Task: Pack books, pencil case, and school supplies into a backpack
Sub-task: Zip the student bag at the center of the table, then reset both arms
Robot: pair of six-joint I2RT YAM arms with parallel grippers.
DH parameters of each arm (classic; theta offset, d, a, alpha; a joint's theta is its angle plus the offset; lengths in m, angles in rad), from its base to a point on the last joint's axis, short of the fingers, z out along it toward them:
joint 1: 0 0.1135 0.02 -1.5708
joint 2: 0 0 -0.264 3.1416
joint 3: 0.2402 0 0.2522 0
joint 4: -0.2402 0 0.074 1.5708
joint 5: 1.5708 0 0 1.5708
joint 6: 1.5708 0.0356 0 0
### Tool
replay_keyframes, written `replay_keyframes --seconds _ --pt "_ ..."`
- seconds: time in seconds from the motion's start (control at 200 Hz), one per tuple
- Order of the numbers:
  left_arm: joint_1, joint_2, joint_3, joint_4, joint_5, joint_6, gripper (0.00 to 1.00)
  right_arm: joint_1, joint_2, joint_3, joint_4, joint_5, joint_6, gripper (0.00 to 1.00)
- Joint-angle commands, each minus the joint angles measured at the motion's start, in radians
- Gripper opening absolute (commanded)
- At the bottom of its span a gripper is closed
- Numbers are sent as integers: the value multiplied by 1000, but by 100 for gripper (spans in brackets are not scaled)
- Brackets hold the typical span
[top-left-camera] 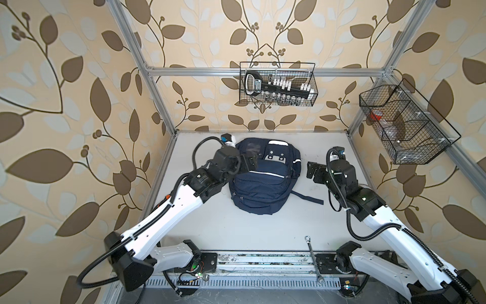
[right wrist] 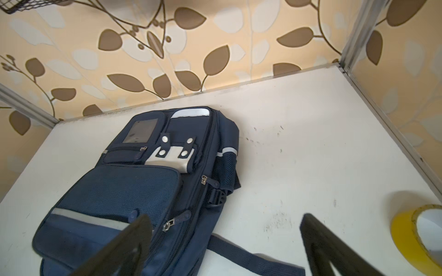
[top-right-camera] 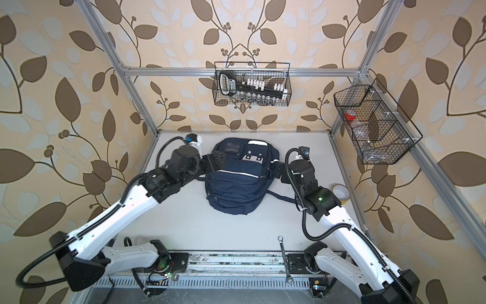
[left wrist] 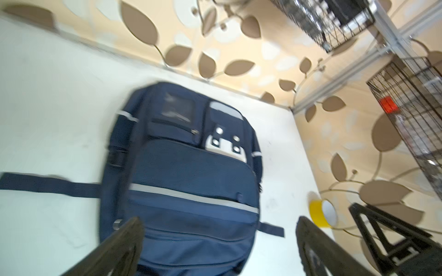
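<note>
Backpack [top-left-camera: 263, 181] lies flat mid-desk [top-left-camera: 236, 231], zips looking closed, with no books, case or supplies in sight outside it, so we judge packing about done; left pincer [top-left-camera: 252, 163] and right pincer [top-left-camera: 313, 171] flank it, both spread apart and empty.

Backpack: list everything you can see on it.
The backpack is navy fabric. It lies flat, front up, on the white table, toward the back. The front carries stacked zip pockets, a clear window pocket, a white snap patch, grey reflective stripes and a mesh side pocket. Visible zips look closed. Two dark straps trail onto the table.
</note>
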Motion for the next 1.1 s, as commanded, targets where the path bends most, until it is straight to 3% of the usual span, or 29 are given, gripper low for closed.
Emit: replay_keyframes --seconds 0.0,0.15,0.26,0.415,0.545,0.68,0.725,0.84,0.925,0.98,1.01,1.04,1.095 --pt "71 -76 -157 -33 -231 243 99 3 -33 -116 111 131 -1 100" --pt "152 -194 -454 135 -296 346 99 -7 -28 -264 260 266 -114 99" --pt "205 -201 -608 301 -300 346 99 -100 25 -355 377 315 -163 99" --pt "332 -30 -641 513 -299 421 99 -263 118 -470 555 355 -159 99" --pt "423 146 -627 658 -283 461 99 -279 203 -587 822 401 -207 99" --pt "470 218 -720 857 -213 471 99 -286 271 -598 991 367 -247 99" --pt "485 221 -710 843 -173 467 99 -301 291 -622 1118 312 -291 99" --pt "518 259 -743 1018 -72 514 99 -392 374 -653 1372 75 -335 99" --pt "537 353 -835 1267 -24 528 99 -484 486 -648 1468 -145 -296 100" --pt "538 424 -850 1388 -21 546 99 -485 539 -628 1505 -246 -349 100" --pt "539 423 -828 1338 -11 548 99 -484 566 -610 1473 -326 -379 100" --pt "539 407 -796 1239 2 537 99 -481 599 -631 1576 -360 -400 100" --pt "558 410 -793 1235 27 528 99 -483 588 -635 1559 -346 -386 100"
